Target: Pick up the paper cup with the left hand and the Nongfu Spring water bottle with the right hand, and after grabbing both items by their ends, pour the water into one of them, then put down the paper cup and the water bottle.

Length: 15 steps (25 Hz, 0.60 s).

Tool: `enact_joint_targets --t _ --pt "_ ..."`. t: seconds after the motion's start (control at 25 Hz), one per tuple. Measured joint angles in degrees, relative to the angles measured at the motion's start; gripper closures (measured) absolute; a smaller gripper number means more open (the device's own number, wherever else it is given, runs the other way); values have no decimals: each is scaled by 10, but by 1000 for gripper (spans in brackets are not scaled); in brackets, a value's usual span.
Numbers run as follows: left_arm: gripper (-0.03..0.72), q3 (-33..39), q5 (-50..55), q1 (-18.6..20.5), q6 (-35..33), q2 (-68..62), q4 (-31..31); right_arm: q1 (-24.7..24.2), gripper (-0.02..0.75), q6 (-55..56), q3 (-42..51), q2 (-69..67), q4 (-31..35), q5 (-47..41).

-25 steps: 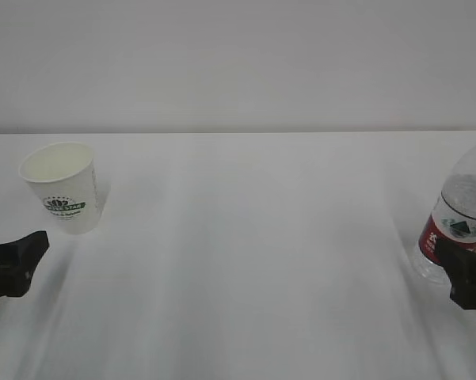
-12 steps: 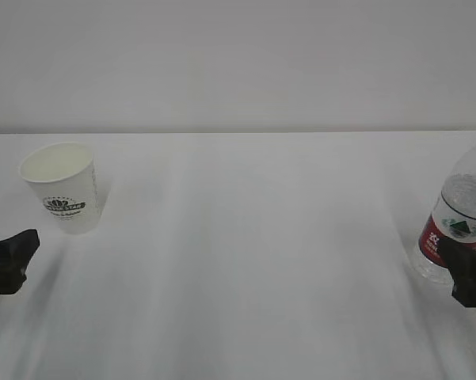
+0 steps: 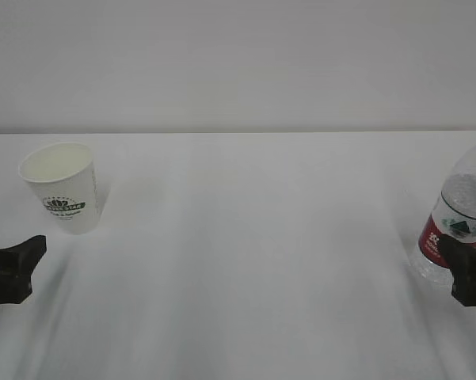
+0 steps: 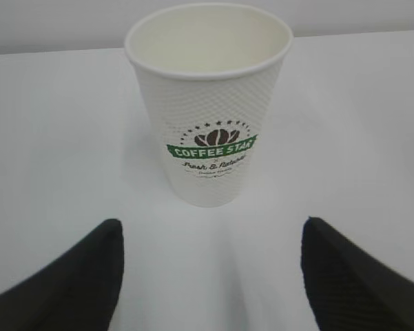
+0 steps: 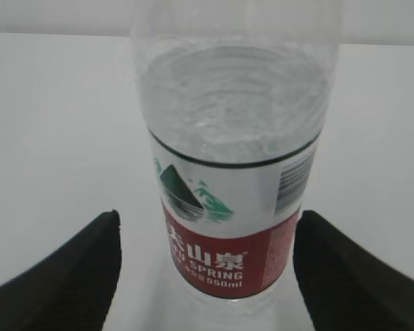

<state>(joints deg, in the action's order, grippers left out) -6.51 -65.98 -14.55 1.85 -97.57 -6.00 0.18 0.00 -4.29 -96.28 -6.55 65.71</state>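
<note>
Standing upright on the plain white table point(image 3: 245, 261), the small white tapered paper cup point(image 3: 62, 188) with its green round logo is the landmark on the left side of the exterior view, empty and untouched. Just in front of that cup the left gripper point(image 4: 210, 276) waits with its black fingers spread wide, one to each side of the cup's base line but clear of its wall. Well apart from the cup, at the far right edge of the table, stands the clear ribbed plastic Nongfu Spring water bottle point(image 5: 237, 179) with a red label; clear water point(image 5: 234, 103) fills it above the label. The right gripper point(image 5: 207, 276) sits close before the bottle, fingers wide on both sides of the label, not touching it as far as I can tell. Judged from this, nothing is grasped yet: both pickups, the pour and the setting down all remain.
</note>
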Motion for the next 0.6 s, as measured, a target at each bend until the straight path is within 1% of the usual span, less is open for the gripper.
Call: enact_joint_targets --t 0.4,0.6 --pt "104 0 0 0 -5 0 -3 0 148 -5 -25 -1 4 0" --pt "104 0 0 0 -5 0 -1 0 148 -5 -30 -29 9 1"
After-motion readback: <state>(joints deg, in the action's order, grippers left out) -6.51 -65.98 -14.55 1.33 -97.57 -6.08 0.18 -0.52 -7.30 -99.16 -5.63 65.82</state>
